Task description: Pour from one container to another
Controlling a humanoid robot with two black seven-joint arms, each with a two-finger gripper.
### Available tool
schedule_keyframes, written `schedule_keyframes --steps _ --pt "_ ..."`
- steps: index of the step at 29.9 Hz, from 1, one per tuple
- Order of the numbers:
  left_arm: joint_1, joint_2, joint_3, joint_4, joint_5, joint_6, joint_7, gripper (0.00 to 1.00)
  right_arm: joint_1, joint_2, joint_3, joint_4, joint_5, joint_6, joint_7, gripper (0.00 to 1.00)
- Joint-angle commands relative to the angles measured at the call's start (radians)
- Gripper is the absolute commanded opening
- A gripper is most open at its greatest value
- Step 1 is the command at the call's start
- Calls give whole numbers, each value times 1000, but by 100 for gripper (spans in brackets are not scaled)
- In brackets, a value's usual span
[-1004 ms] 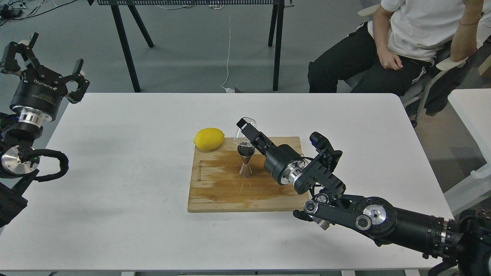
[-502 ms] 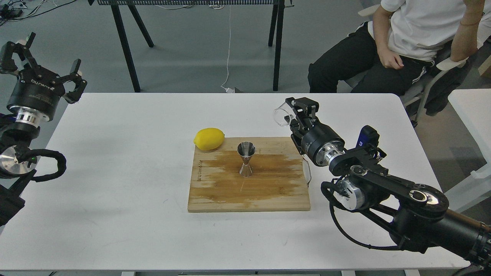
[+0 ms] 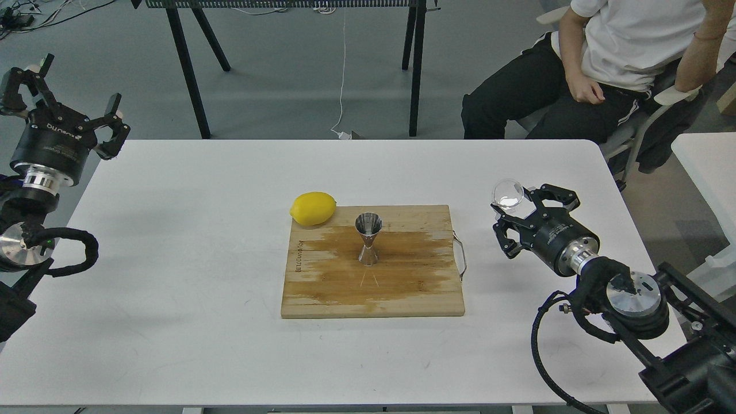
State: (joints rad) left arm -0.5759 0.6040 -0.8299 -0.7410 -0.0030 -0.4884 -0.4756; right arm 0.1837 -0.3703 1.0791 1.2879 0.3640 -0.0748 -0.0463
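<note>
The steel jigger (image 3: 368, 238) stands upright on the wooden cutting board (image 3: 322, 287), mid-table. The clear glass cup (image 3: 508, 194) is upright near the table's right side, well clear of the board. My right gripper (image 3: 516, 202) reaches in from the lower right and is shut on the cup. One of its fingers (image 3: 499, 225) sits below the cup and the other to its right. Whether the cup rests on the table I cannot tell. My left gripper (image 3: 77, 80) hovers open and empty off the table's far left corner.
A yellow lemon (image 3: 313, 208) lies at the board's back left corner. The board's middle is darkened by a wet patch, and a metal handle (image 3: 460, 256) sticks out of its right edge. A seated person (image 3: 609, 52) is behind the table's far right.
My right arm swung away from the jigger to the right, carrying the cup from a tilted pose over the jigger to an upright one near the table's right side. The left arm barely shifted.
</note>
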Motion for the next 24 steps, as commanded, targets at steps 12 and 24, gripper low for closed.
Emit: schedule_keyframes --steps 12,24 --pt "8 -9 -2 -3 0 0 -3 100 -36 139 102 -334 236 161 -69 38" --pt "8 -16 -3 -3 0 0 -3 100 -33 157 117 -398 233 190 -75 52"
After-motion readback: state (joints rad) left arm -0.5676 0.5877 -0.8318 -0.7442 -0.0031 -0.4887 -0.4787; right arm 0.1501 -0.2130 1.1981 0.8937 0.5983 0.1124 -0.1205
